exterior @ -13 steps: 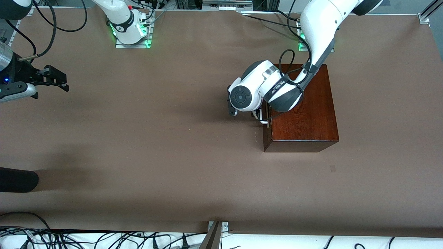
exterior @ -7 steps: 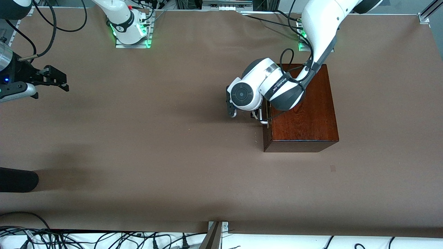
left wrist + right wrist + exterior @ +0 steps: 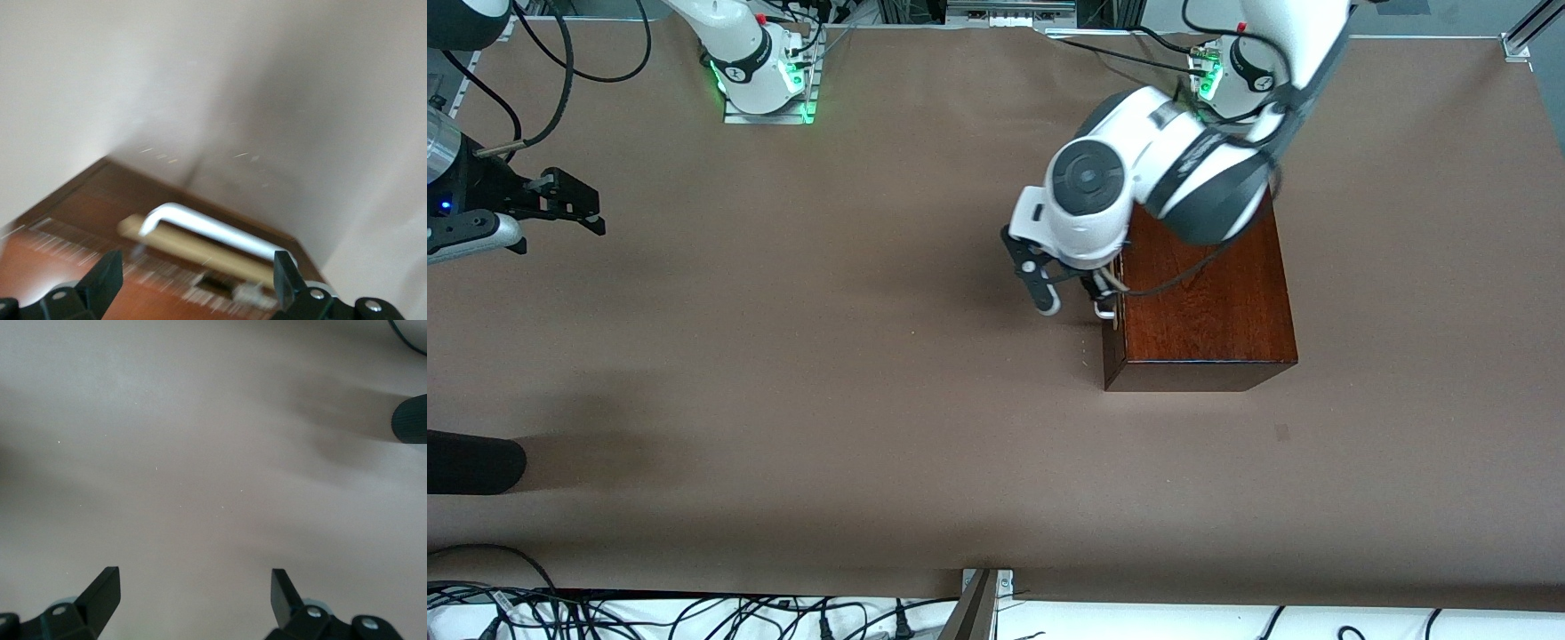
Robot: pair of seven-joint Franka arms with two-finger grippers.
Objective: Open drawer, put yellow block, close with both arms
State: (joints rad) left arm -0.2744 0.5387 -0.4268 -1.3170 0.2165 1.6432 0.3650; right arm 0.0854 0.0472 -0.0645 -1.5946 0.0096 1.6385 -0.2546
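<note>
The mahogany box (image 3: 1209,302) stands toward the left arm's end of the table. The drawer front (image 3: 1112,342) faces the right arm's end. Its white loop handle (image 3: 1105,312) also shows in the left wrist view (image 3: 213,230), with a strip of pale wood (image 3: 200,252) under it. My left gripper (image 3: 1074,298) is open and empty, just above and in front of the handle, its fingertips (image 3: 105,277) spread narrower than the handle is long. My right gripper (image 3: 560,206) is open and empty, waiting over bare table at the right arm's end; its fingertips (image 3: 103,587) show there. The yellow block is out of view.
A black rounded object (image 3: 471,462) lies at the table's edge at the right arm's end, nearer the front camera; it also shows in the right wrist view (image 3: 410,419). Cables (image 3: 694,613) run along the front edge. The arm bases (image 3: 760,71) stand along the back.
My left arm's wrist has lifted and turned, so the open gripper now points down at the handle from higher up. The box and the right arm have not moved.
</note>
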